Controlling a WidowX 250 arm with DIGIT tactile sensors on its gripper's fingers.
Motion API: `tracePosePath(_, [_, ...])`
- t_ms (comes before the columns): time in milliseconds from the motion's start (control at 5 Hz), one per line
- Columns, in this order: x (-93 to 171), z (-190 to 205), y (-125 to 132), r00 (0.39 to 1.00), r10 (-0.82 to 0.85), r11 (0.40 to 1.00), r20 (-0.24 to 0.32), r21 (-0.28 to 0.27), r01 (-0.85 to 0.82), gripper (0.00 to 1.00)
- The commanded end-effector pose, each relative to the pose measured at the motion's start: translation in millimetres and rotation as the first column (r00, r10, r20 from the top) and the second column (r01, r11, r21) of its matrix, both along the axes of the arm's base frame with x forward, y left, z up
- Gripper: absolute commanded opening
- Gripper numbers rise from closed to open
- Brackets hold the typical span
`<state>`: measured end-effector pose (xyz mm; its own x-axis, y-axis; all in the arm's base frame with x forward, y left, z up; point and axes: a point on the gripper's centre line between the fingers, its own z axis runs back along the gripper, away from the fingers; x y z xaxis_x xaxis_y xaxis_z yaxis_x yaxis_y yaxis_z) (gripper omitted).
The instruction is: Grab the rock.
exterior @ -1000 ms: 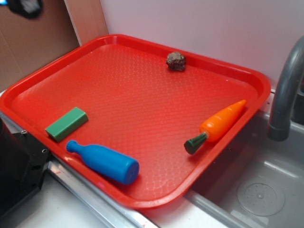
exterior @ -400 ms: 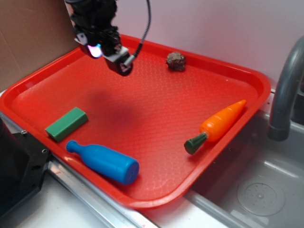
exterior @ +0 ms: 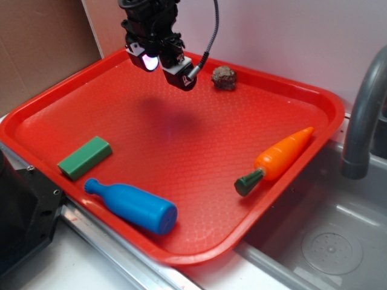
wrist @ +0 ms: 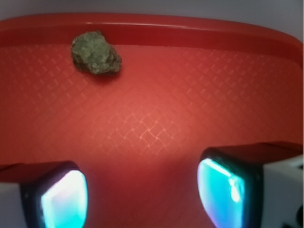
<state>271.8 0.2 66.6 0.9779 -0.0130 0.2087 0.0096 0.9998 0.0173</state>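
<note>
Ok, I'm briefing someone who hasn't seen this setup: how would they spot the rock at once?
Start with the big red tray beside the grey sink. Look to its far edge, by the white wall, just right of the open pincer hovering there. The rock is the small, bumpy brown-grey lump sitting alone, far smaller and duller than the orange carrot, blue bottle or green block.

Red tray (exterior: 72, 103) with three toys, beside a grey sink (exterior: 326, 241)

A green block (exterior: 84, 157) lies near the tray's left edge, a blue bottle (exterior: 133, 205) on its side just in front of it; an orange carrot (exterior: 279, 159) rests along the right rim, and a grey faucet (exterior: 363, 115) rises beyond
</note>
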Motion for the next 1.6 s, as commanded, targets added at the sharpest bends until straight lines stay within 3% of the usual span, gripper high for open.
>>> tracePosePath(0, [13, 17, -1, 0.999, 0.000, 1.000, 0.048, -0.002, 0.001, 1.00])
tracePosePath(200, [35, -22, -3, 1.000, 0.027, 0.998, -0.001, 0.059, -0.027, 1.00])
tracePosePath(400, [54, -40, -17, 0.993, -0.093, 0.994, 0.077, 0.061, 0.088, 1.00])
tracePosePath(1200, [87, -42, -21, 0.987, -0.120, 0.992, 0.104, 0.039, 0.116, 1.00])
tracePosePath(1400, [84, -42, -24, 0.987, -0.113, 0.994, 0.115, 0.011, 0.113, 0.00])
